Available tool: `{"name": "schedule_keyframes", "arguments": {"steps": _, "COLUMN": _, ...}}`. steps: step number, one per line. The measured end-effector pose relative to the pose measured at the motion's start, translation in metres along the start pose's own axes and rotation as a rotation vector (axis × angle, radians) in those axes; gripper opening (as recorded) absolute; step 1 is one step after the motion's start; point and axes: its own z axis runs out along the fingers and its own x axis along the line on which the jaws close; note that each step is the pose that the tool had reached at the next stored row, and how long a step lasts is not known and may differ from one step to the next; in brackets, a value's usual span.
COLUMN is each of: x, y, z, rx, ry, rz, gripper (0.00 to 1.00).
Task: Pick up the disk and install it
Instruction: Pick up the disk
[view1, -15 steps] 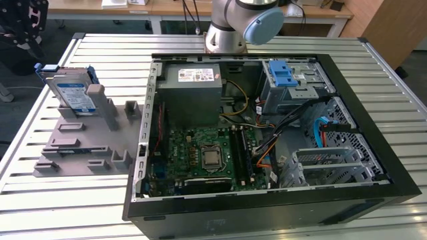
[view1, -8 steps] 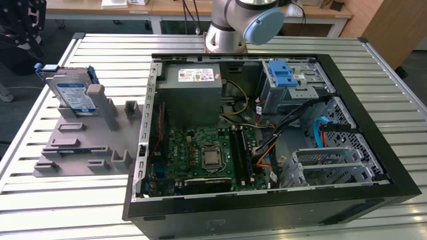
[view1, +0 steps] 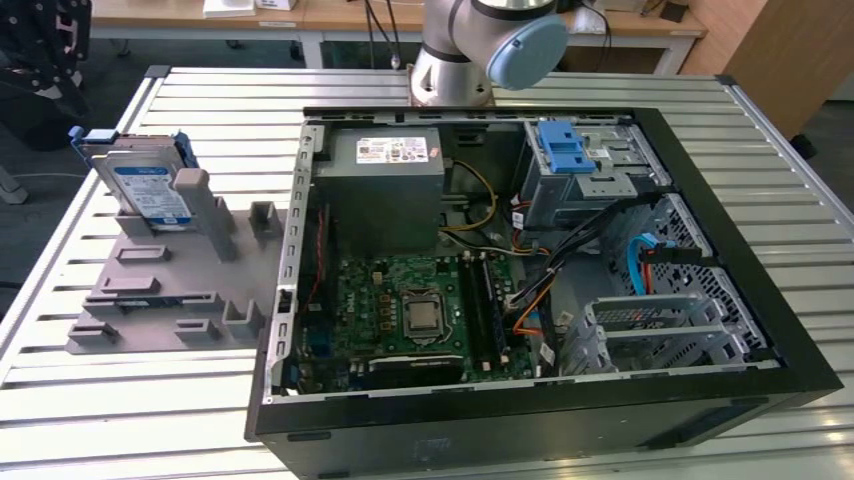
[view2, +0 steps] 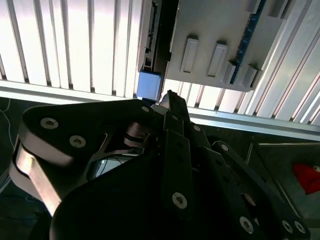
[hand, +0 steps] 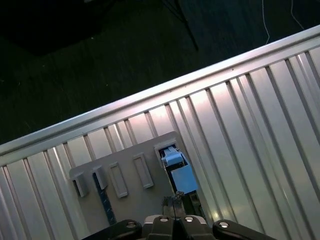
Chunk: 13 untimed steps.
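The disk (view1: 144, 187) stands on edge in a grey slotted holder (view1: 158, 292) at the exterior view's left, with its blue-and-white label facing out and blue rails along its edges. In both wrist views I look down on it from above. Its thin edge and blue rail end (view2: 149, 84) sit in the holder (view2: 210, 45). My gripper (view2: 168, 101) hangs high over the disk (hand: 176, 167) with its fingertips (hand: 172, 202) pressed together, shut on nothing. The holder (hand: 125, 197) lies below it on the slatted table.
An open black computer case (view1: 747, 300) lies flat on the metal slat table (view1: 80, 410), showing a motherboard (view1: 400, 305), a grey power supply box (view1: 387, 190) and a drive bay with a blue latch (view1: 567, 150). The arm's base (view1: 467, 50) stands behind the case.
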Motion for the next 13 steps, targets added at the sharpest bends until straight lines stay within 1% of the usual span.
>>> {"name": "schedule_keyframes", "arguments": {"steps": 2, "x": 0.0001, "y": -0.0001, "z": 0.0001, "rx": -0.0008, "ry": -0.0018, "rz": -0.016, "gripper": 0.11}}
{"name": "schedule_keyframes", "arguments": {"steps": 8, "x": 0.0001, "y": -0.0001, "z": 0.0001, "rx": -0.0018, "ry": -0.0026, "rz": -0.092, "gripper": 0.11}}
{"name": "schedule_keyframes", "arguments": {"steps": 13, "x": 0.0001, "y": -0.0001, "z": 0.0002, "rx": 0.0063, "ry": -0.0068, "rz": -0.142, "gripper": 0.11}}
